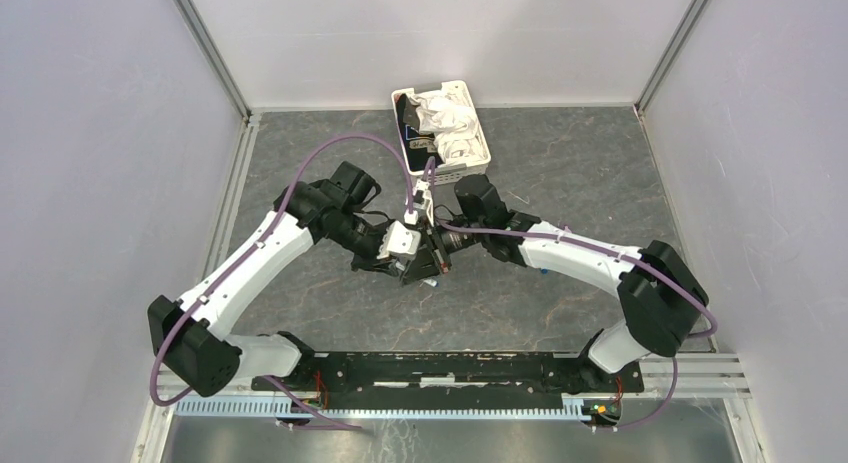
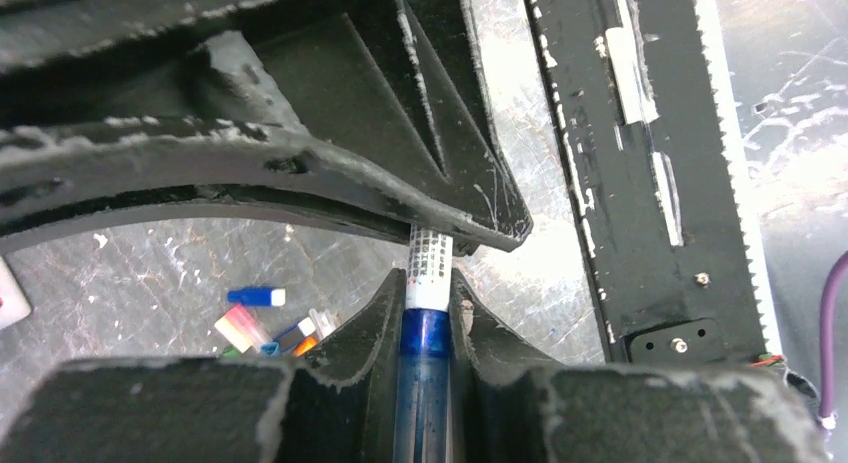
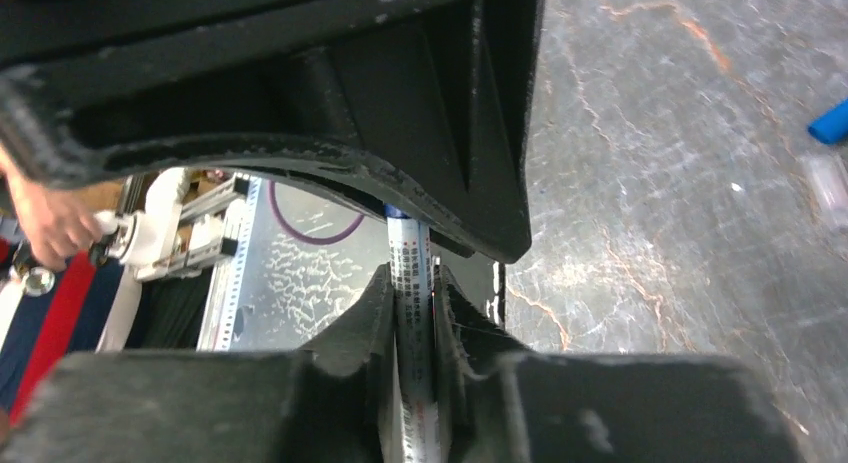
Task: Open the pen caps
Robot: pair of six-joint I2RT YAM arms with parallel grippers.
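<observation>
Both grippers meet over the middle of the table and hold one pen between them. My left gripper (image 2: pixel 428 283) is shut on the pen's translucent blue cap (image 2: pixel 428 348). The white printed barrel (image 2: pixel 431 263) runs from it into the other gripper. My right gripper (image 3: pixel 412 283) is shut on that barrel (image 3: pixel 410 258); a sliver of blue shows at its far end. In the top view the two grippers (image 1: pixel 422 255) touch nose to nose. Several loose caps (image 2: pixel 255 297), blue, pink and orange, lie on the table below.
A white slotted basket (image 1: pixel 470 169) with white things in it stands at the back centre. A blue cap (image 3: pixel 830 123) lies on the table to the right. The black base rail (image 1: pixel 450 368) runs along the near edge. A person's hand (image 3: pixel 50 218) shows beyond the table.
</observation>
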